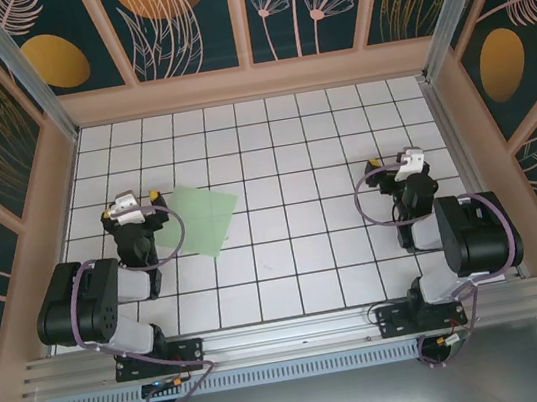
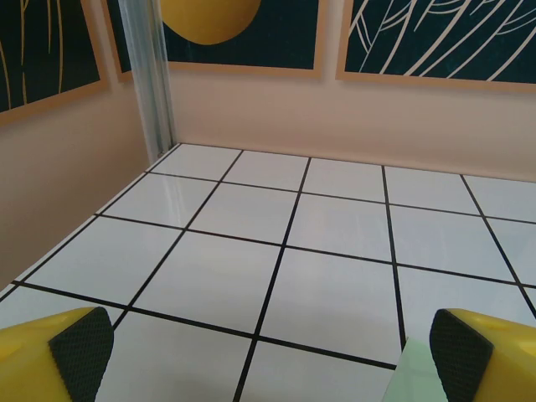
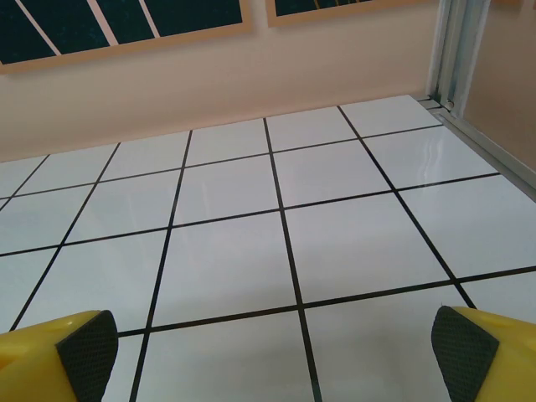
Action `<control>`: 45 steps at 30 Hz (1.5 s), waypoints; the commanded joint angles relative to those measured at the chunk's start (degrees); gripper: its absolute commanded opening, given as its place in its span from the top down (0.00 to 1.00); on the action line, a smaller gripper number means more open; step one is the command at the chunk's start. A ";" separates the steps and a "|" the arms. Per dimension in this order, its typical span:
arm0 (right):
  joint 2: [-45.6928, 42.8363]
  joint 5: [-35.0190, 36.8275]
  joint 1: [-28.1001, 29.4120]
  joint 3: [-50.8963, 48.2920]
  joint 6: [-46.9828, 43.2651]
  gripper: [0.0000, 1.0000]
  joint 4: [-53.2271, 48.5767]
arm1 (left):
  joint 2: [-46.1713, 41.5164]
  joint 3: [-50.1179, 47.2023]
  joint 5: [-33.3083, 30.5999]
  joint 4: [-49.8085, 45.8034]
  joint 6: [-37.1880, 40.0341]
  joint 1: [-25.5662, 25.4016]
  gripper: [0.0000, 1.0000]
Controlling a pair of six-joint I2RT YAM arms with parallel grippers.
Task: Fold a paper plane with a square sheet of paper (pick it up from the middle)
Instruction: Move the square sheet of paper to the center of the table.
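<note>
Two grippers stand open over the white tiled table point(image 1: 296, 247), and neither has hold of anything.

Farthest left is the left gripper point(image 1: 132, 197), right at the left edge of the square sheet of paper point(image 1: 199, 219). Seen from above, its wrist and arm cover that side of the sheet. In the left wrist view the left gripper point(image 2: 272, 343) has its jaws spread wide, one black pad point(image 2: 79, 343) at each bottom corner and bare tile between them. A pale green corner of the sheet point(image 2: 410, 381) pokes in just inside the right-hand finger. So the paper lies to the right of this gripper's line of reach, not squarely under it.

The sheet itself lies flat on the tiles with no crease that I can make out. It is turned somewhat off the grid lines, so one corner points away from the arms and one toward them. Being square, it has no long axis to line up with; its middle sits a little right of the left gripper.

Well to the right of the sheet is the right gripper point(image 1: 393, 157). Its wrist view shows the right gripper point(image 3: 272, 343) just as wide open, with empty tiles ahead.

The left arm is plainly the nearer one, but I judge the coming move turns on shifting the right one leftward to the sheet.
</note>
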 commanded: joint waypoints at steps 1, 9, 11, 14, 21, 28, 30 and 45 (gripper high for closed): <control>0.31 -1.01 -0.48 0.72 -0.92 0.01 1.02 | 0.22 0.53 0.02 1.31 -0.10 0.54 0.01; 0.28 -1.05 -0.48 0.75 -0.95 0.01 1.02 | 0.26 0.45 -0.03 1.40 -0.10 0.54 0.01; 0.27 -1.06 -0.49 0.82 -0.89 0.01 0.93 | 0.25 0.45 -0.07 1.40 -0.12 0.54 0.01; 0.28 -1.14 -0.50 0.81 -0.86 0.01 0.91 | 0.31 0.61 -0.07 1.32 -0.13 0.54 0.01; 0.35 -1.16 -0.47 0.89 -0.88 0.01 0.78 | 0.38 1.13 0.76 0.35 -0.54 1.05 0.01; 0.24 -1.03 -0.43 0.61 -0.99 0.01 1.33 | -0.09 0.45 0.55 1.21 -0.64 1.35 0.01; -2.45 0.31 0.31 1.74 -1.27 0.01 -2.40 | -2.13 0.36 -0.04 0.02 -1.00 1.34 0.01; -13.61 7.48 14.77 26.27 16.44 0.01 -55.40 | -19.61 22.27 4.79 -60.15 -27.03 1.20 0.01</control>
